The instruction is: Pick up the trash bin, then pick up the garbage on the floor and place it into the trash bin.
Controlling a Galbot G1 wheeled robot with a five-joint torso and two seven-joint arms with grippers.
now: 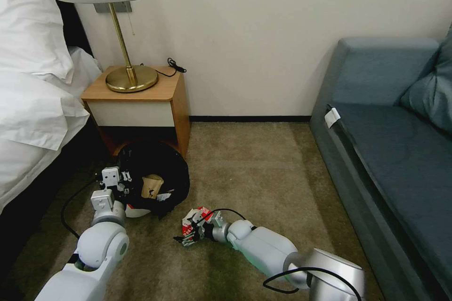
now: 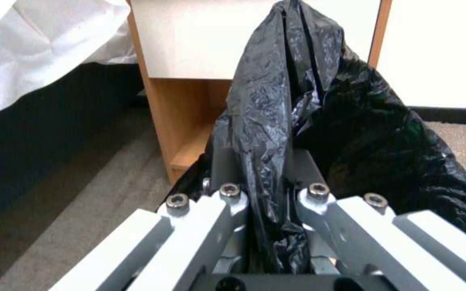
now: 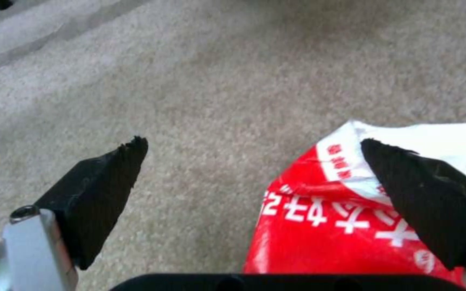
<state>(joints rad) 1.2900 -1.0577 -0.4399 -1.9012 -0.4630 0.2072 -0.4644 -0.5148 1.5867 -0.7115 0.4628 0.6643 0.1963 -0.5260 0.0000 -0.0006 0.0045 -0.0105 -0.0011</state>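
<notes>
Looking down from the head camera, you are seeing a wooden nightstand (image 1: 141, 99) standing against the wall with a brass lamp (image 1: 128, 73) on top, a bed with white sheets (image 1: 33, 103) crowding in on the left, and a blue-grey sofa (image 1: 391, 127) running along the right side. Olive carpet (image 1: 263, 169) is lying between them. Your trash bin (image 1: 153, 178), lined with a black bag (image 2: 276, 133), is sitting just in front of the nightstand's open lower shelf, close to the bed, so the furniture is hemming it in on two sides. A tan paper bag (image 1: 151, 186) is lying inside the bin. Your left gripper (image 1: 123, 183) is reaching in at the bin's left rim, and in the left wrist view its fingers are pinching a fold of the black bag between them, closed tight on the liner at the rim. Your right gripper (image 1: 190, 233) is hanging low over the carpet a little to the right of the bin, and its black fingertips (image 3: 109, 190) are spread wide apart. A red-and-white packet (image 3: 346, 218) is lying on the carpet under that gripper, off to one side of the gap, with one fingertip sitting over its white end while the other is hanging above bare carpet.
</notes>
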